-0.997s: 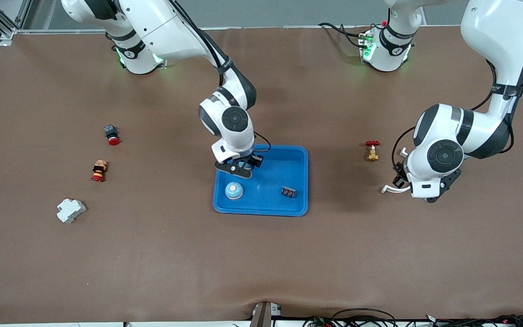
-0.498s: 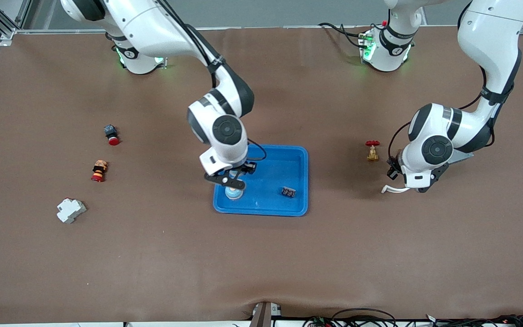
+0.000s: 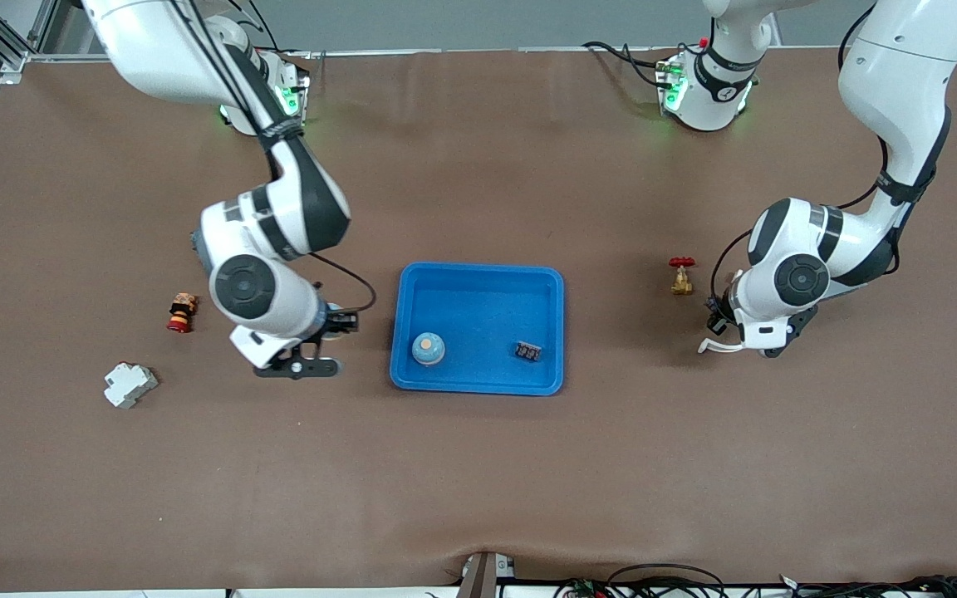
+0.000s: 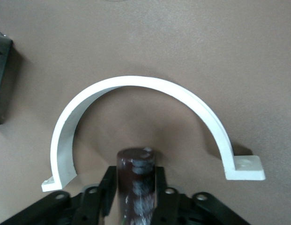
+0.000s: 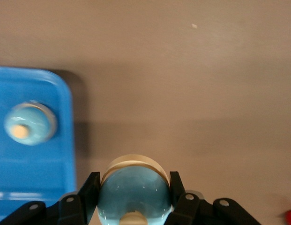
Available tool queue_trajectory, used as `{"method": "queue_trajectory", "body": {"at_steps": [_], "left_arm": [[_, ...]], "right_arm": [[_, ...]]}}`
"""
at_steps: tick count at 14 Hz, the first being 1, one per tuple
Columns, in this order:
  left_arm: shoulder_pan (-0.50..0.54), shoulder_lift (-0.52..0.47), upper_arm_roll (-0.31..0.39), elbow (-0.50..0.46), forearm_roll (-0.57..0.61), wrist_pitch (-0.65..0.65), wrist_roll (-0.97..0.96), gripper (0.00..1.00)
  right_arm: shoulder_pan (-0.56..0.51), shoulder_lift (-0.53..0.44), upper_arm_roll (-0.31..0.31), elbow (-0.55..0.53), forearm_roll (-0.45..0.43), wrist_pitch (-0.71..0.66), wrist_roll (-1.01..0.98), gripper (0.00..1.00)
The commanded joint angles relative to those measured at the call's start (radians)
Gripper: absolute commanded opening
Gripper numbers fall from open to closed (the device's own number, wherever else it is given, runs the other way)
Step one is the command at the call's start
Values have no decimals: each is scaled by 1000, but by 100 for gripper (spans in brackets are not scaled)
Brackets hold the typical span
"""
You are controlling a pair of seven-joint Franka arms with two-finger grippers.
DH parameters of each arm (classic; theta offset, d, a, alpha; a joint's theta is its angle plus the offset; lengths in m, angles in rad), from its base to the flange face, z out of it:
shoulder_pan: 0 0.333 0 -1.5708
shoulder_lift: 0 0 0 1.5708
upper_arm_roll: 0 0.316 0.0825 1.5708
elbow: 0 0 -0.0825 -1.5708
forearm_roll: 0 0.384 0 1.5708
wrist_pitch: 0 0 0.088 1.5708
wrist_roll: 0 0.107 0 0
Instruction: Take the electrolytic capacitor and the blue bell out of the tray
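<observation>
– Right wrist view has the blue bell (image 5: 133, 197) clamped in the right gripper (image 5: 133, 180), over bare table just beside the tray (image 5: 33, 187), toward the right arm's end. What worries you?

– The dome. Those fingers pinch a rounded, smooth-looking shell, so I'd guess it can squirt out if the arm swings. Let go from up there, it would likely roll, perhaps back against the tray's rim.

– And the tray isn't done?

– No. A second bell (image 3: 429, 349) sits inside it, in the corner nearest the right gripper, with a small dark component (image 3: 528, 351) in the other front corner. Going back in carelessly could knock that component about.

– The electrolytic capacitor (image 4: 136, 164)?

– Out of the tray, pinched upright between the fingers of the left gripper (image 4: 136, 180), well toward the left arm's end. It hangs right over the white half-round clamp (image 4: 136, 89). If it lands on that arch it could tip and roll as any cylinder would.

– Anything else near?

– A red-handled brass valve (image 3: 681, 276) stands close to that gripper, so a wide sweep might clip it. On the right arm's end, a red-and-orange button (image 3: 181, 312) and a white block (image 3: 130, 384) lie not far from where the bell would land; a rolling bell could reach them.
</observation>
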Motion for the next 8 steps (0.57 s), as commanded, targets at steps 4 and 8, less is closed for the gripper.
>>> {"method": "queue_trajectory", "body": {"at_steps": [4,8], "left_arm": [[5,-51,-27,81,0,-60,-16,100],[-32,-18,-144,317,-170,-220,-92,100]], "right_arm": [[-74,-211,15,-394,16,241,-183,0],[-163,-261,15,-605,16,445,-351,0]]}}
